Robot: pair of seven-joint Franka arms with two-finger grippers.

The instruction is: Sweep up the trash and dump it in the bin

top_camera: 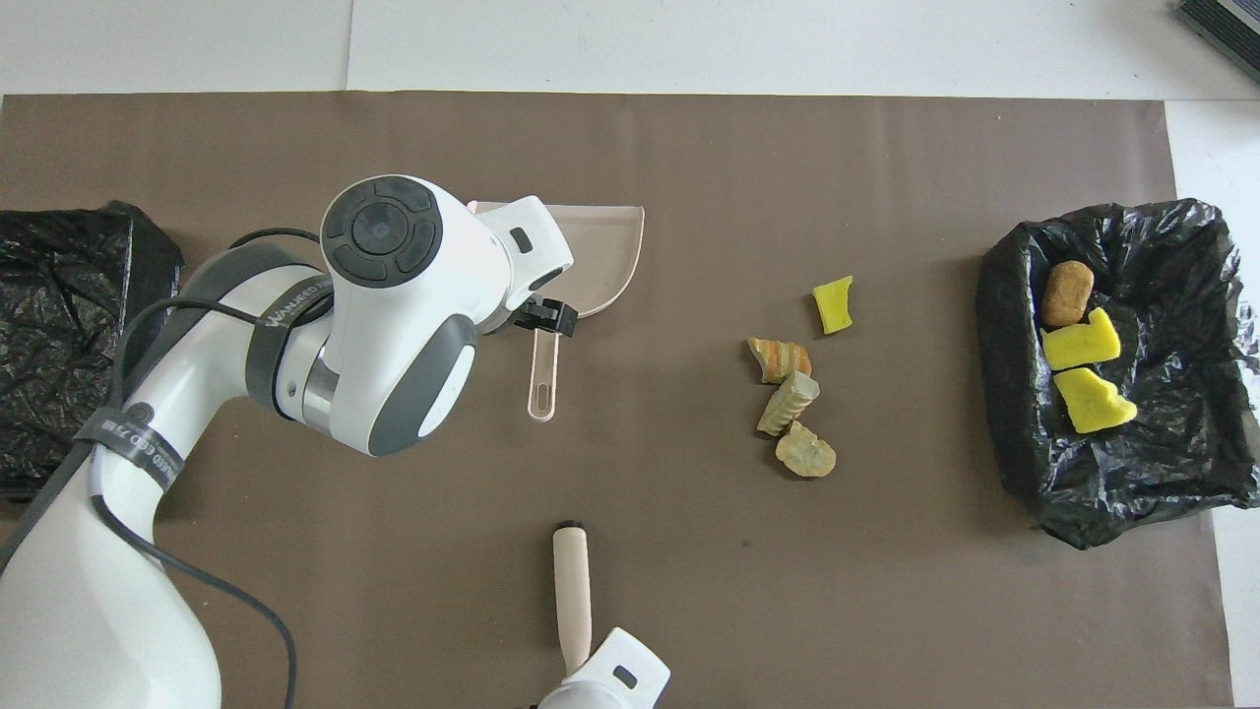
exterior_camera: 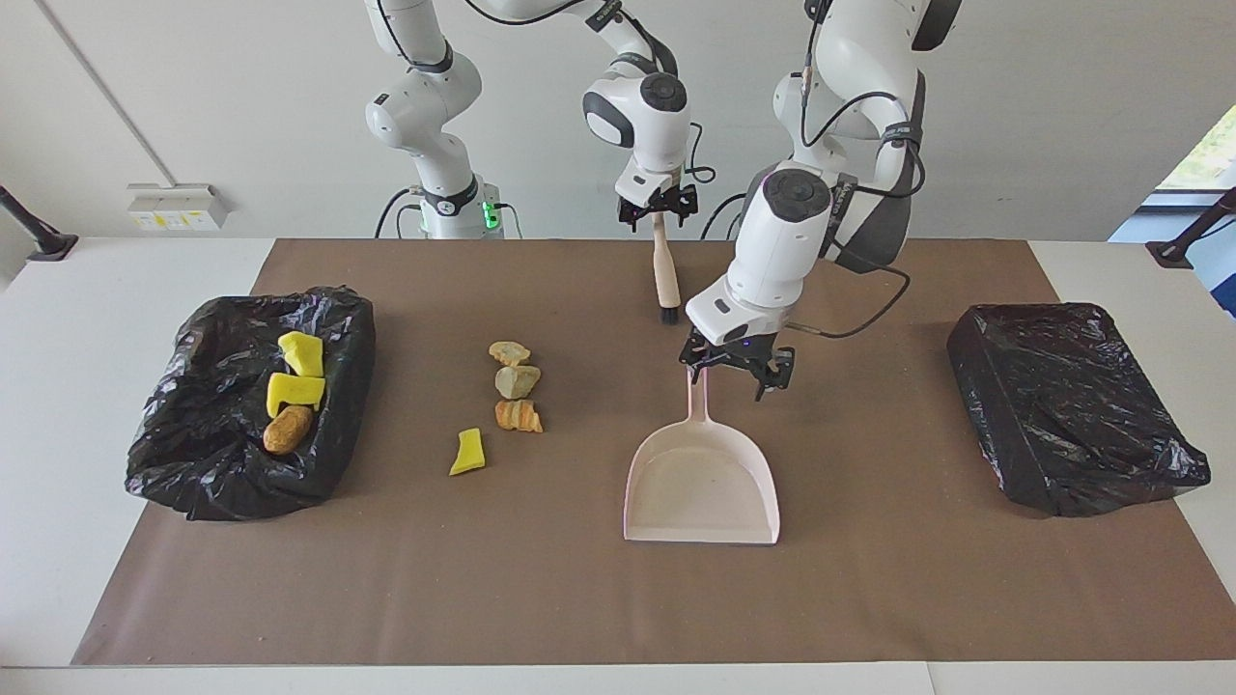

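Observation:
A pink dustpan lies flat on the brown mat, handle toward the robots. My left gripper hangs open just over the handle's end; one black finger shows beside the handle in the overhead view. My right gripper is open around a brush that slants bristles down over the mat. Trash on the mat: a yellow bit, an orange-brown chunk, a greenish chunk and a tan chunk. Two yellow bits and a brown lump lie in the black-lined bin.
The trash bin stands at the right arm's end of the table. A second black-bagged bin stands at the left arm's end. The loose trash lies between the dustpan and the first bin. The mat's edge lies farthest from the robots.

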